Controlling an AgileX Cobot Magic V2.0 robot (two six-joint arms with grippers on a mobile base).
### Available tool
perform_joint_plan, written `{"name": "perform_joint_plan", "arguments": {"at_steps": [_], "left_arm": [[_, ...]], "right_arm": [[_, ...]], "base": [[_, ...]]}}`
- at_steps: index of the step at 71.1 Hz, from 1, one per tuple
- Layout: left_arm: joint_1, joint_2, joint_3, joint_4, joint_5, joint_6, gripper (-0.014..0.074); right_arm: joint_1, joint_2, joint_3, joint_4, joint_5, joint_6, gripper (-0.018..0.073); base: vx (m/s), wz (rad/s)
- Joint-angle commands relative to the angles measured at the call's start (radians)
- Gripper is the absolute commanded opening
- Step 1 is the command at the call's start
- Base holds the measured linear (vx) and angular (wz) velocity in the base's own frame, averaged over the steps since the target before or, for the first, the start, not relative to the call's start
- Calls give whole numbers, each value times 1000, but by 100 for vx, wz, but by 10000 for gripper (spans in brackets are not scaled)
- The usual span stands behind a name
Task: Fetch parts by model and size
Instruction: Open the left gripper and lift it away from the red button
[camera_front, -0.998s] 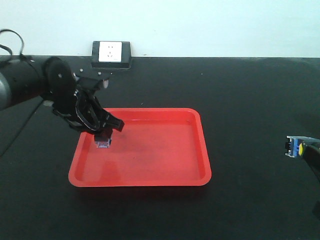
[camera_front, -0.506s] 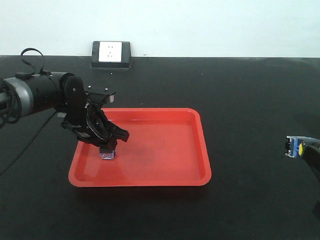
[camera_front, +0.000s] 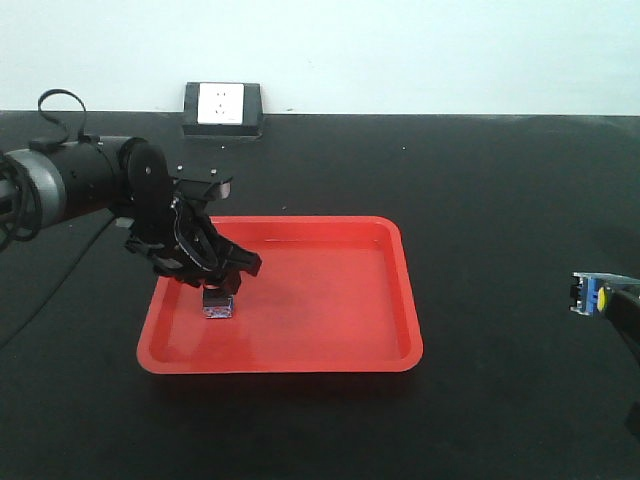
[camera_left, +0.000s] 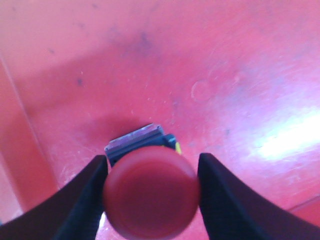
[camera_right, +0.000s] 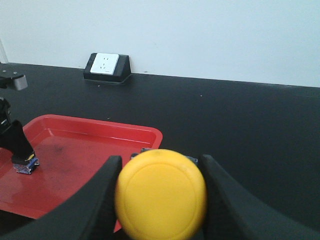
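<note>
Our left gripper (camera_front: 213, 274) gripped the red switch (camera_left: 150, 197) by its cap at the tray's (camera_front: 330, 310) 9 o'clock, low by its floor. Our right gripper (camera_right: 161, 160) clamped the yellow switch (camera_right: 161, 195) — well off the tray toward 3 o'clock.

One switch (camera_front: 218, 304) is in the tray's (camera_front: 330, 352) left part, a second switch (camera_front: 588, 294) well right of it.

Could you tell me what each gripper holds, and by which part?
The left gripper grips the red-capped switch by its cap; the right gripper grips the yellow-capped switch by its cap.
</note>
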Motion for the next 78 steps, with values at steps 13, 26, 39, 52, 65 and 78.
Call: {"name": "perform_joint_plan", "arguments": {"at_steps": [13, 26, 39, 52, 65, 78], "left_arm": [[-6, -183, -88, 3, 13, 4, 391], [-6, -319, -85, 57, 25, 3, 391], [-6, -484, -39, 62, 31, 3, 391], [-6, -697, 92, 79, -33, 3, 391], [-6, -936, 301, 107, -138, 4, 391], [-6, -1192, 536, 106, -276, 17, 391]], "right_arm": [[-3, 12, -33, 0, -78, -6, -10], [-3, 12, -33, 0, -78, -6, -10], [-3, 12, -33, 0, -78, -6, -10], [-3, 12, -33, 0, -78, -6, -10], [-3, 12, -33, 0, -78, -6, -10], [-3, 12, -33, 0, -78, -6, -10]], "base": [[0, 0], [0, 0], [0, 0], [0, 0], [0, 0], [0, 0]]}}
